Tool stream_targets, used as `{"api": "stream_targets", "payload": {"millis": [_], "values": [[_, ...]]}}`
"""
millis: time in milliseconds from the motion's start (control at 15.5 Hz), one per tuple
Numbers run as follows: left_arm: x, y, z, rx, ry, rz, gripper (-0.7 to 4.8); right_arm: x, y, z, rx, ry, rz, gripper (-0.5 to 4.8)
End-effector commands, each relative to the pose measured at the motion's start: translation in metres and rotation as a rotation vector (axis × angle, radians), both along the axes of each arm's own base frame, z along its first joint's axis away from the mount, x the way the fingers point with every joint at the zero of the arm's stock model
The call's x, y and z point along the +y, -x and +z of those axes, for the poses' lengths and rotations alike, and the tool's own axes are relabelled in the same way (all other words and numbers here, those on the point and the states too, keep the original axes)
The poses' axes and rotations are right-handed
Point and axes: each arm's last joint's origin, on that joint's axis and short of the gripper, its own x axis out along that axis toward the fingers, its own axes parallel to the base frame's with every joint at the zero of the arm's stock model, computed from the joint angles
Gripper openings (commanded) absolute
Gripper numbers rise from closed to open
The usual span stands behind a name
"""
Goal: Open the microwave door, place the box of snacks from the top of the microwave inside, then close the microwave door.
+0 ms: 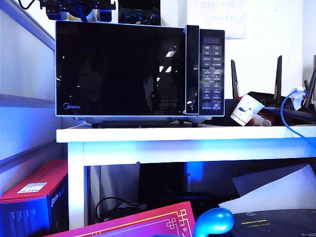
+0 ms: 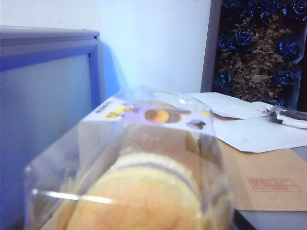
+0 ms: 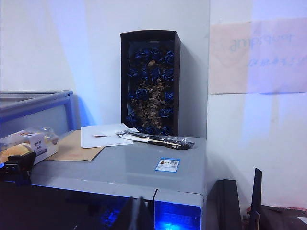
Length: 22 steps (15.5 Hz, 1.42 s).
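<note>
Clearly the microwave [image 1: 140,71] dominates, sitting on the white desk [image 1: 187,136] with the microwave door [image 1: 121,71] apparently shut, its black glass flush with the frame and the button panel [image 1: 212,74] beside it. On its grey top, against the wall, stands a black carton of blue roses [image 3: 150,82], with loose papers [image 3: 108,135] and a brown envelope [image 3: 74,146] lying in front of it.

The box of snacks [image 2: 129,167] rests on that top near the left edge, on the envelope. My left gripper [image 3: 17,165] is right up against it with fingers spread as wide as they go; I can't tell whether they touch the box yet. My right gripper [image 3: 136,215] hangs in front of the microwave's upper edge, fingers pressed together and empty.

I judge the box light and flimsy: thin clear plastic over soft round cakes, slick to the touch and easy to crush. I'd take it across its two long side walls, low down, squeezing only enough to lift.
</note>
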Motion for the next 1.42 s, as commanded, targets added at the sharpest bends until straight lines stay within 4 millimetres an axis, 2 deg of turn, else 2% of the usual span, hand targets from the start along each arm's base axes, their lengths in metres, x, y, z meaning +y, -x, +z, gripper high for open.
{"api": "stream_targets", "payload": {"millis": [64,193,515,1416], "values": [[-0.0013,-0.0032,-0.0086,0.051,-0.014,-0.011,4.79,-0.0004,0.0025,0.0040,-0.028,-0.002,0.001,-0.06],[-0.0013,-0.0032,-0.0086,0.052,-0.016,-0.011,4.65,-0.0004,0.0025,0.0040,-0.028,-0.002,0.001,-0.06],[-0.0013,-0.0032,-0.0086,0.057,-0.038,-0.009,3.00,-0.0004,0.0025,0.0040,-0.028,-0.002,0.001,-0.06],[-0.0015,-0.0013,0.0011,-0.022,-0.014,-0.011,3.00,-0.0004,0.0023,0.0037,-0.025,-0.002,0.001,-0.06]]}}
